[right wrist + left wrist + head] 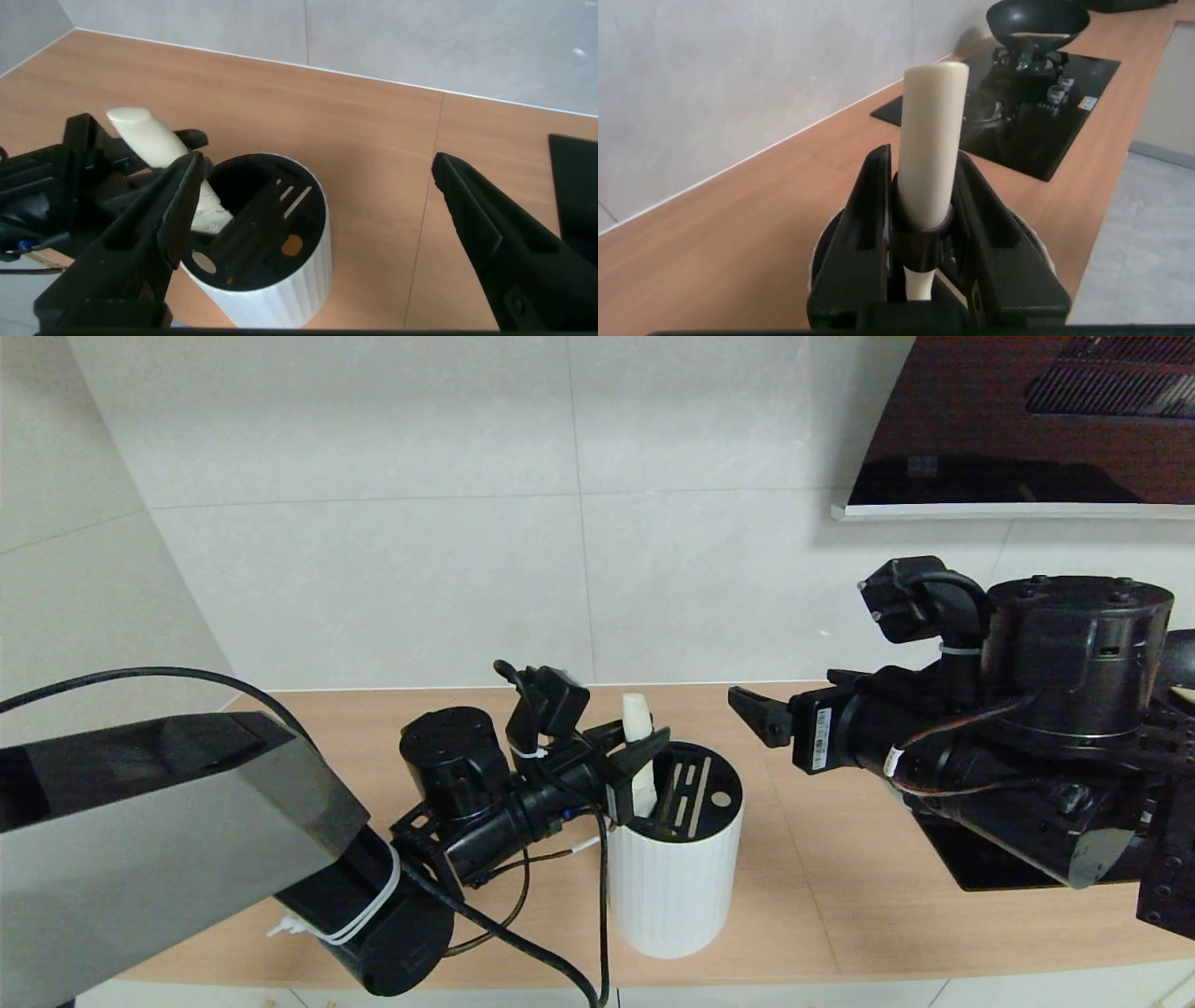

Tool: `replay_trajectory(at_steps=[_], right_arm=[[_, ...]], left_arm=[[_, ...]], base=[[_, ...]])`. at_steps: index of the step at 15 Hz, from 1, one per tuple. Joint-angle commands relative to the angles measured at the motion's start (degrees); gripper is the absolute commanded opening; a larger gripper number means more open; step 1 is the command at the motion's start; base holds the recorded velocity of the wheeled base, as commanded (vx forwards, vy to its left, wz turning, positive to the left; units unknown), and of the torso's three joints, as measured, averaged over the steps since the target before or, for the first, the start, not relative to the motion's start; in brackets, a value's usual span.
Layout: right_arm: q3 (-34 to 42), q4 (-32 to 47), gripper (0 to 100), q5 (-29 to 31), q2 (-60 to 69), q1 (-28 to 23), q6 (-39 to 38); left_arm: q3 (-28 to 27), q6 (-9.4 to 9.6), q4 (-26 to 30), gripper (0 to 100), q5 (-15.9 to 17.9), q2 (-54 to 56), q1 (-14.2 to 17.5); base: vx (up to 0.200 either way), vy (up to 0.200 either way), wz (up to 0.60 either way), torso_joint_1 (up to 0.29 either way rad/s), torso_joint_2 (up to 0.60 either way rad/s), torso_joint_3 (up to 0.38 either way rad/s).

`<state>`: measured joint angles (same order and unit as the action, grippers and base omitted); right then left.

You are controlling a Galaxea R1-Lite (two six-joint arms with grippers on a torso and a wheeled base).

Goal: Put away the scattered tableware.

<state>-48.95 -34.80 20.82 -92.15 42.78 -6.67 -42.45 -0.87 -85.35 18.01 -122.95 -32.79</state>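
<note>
A white ribbed utensil holder (674, 887) with a black slotted lid stands on the wooden counter. My left gripper (644, 751) hovers over the lid's left edge, shut on a white-handled utensil (636, 714) held upright. The utensil's lower end dips into the holder's opening and is hidden there. In the left wrist view the white handle (930, 131) rises between the fingers of the left gripper (924, 219). My right gripper (761, 714) hangs open, to the right of the holder and above it. From the right wrist, its wide-spread fingers (177, 215) frame the holder (280, 261) and the utensil (154, 140).
A black cooktop (971, 863) is set into the counter on the right, partly under my right arm. A dark pan (1036, 19) rests on it. A range hood (1027, 429) hangs on the tiled wall above. Bare counter (822, 896) lies between holder and cooktop.
</note>
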Motion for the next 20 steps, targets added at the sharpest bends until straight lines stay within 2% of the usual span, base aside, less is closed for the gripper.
replay_trajectory(at_steps=[1,2,3,7,12,13,15,17,19,20], right_arm=[[0.0,0.0,100,0.0,0.0,0.0,0.0],[0.0,0.0,100,0.0,0.0,0.0,0.0],[0.0,0.0,100,0.0,0.0,0.0,0.0],[0.0,-0.1,100,0.0,0.0,0.0,0.0],[0.0,-0.2,100,0.1,0.5,0.0,0.0],[0.2,-0.3,100,0.3,1.4,-0.2,0.0],[0.8,0.0,100,0.9,6.4,-3.1,0.2],[5.1,0.3,100,2.8,15.5,-6.0,1.3],[12.2,1.8,100,4.1,27.2,-11.2,3.0],[15.2,3.3,100,4.1,33.0,-13.8,5.7]], left_arm=[[-0.1,-0.01,-0.1,0,-0.1,-0.1,0.0],[-0.1,-0.01,-0.1,0,-0.4,-0.1,0.0],[-0.3,-0.01,-0.1,100,-1.0,0.0,0.0],[-1.3,-0.28,-0.2,100,-2.9,1.1,0.0],[-1.3,-0.36,-0.3,100,-3.0,5.1,0.0],[-1.2,-0.54,-0.3,100,-3.1,8.7,0.4],[1.0,-0.63,-0.4,100,-5.3,17.5,2.0],[6.3,-0.89,-0.3,100,-5.8,28.0,5.1],[15.6,-1.6,0.0,100,-5.9,36.7,7.1],[19.3,-1.68,0.1,100,-5.8,40.3,9.7]], base=[[0.0,0.0,0.0,0.0,0.0,0.0],[0.0,0.0,0.0,0.0,0.0,0.0],[0.0,0.0,0.0,0.0,0.0,0.0],[0.0,0.0,0.0,0.0,0.0,0.0],[0.0,0.0,0.0,0.0,0.0,0.0],[0.0,0.0,0.0,0.0,0.0,0.0],[0.0,0.0,0.0,0.0,0.0,0.0],[0.0,0.0,0.0,0.0,0.0,0.0],[0.0,0.0,0.0,0.0,0.0,0.0],[0.0,0.0,0.0,0.0,0.0,0.0]])
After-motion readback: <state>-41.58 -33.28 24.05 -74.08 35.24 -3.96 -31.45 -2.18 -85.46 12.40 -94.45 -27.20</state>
